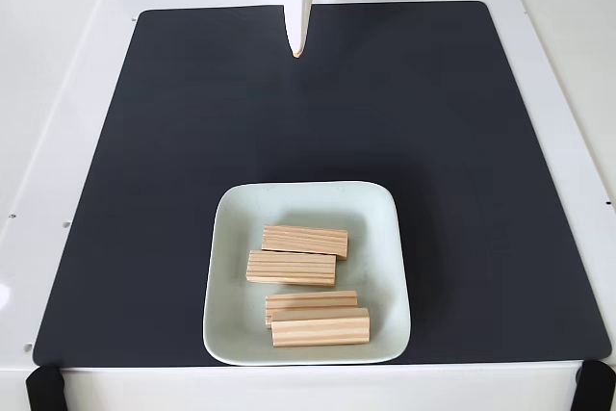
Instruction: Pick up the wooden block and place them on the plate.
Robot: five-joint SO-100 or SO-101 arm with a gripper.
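Across white table [58, 93], black mat [192, 141] lying flat, covering most of surface. Near mat's front edge, pale mint square plate [226, 228] sitting. On plate, four wooden blocks resting lengthwise: upper block [305, 240] overlapping second block [292, 269], third block [311, 299] touching front block [320, 327]. At mat's far edge, white gripper [298, 50] pointing down, well apart from plate, fingers appearing pressed together, holding nothing.
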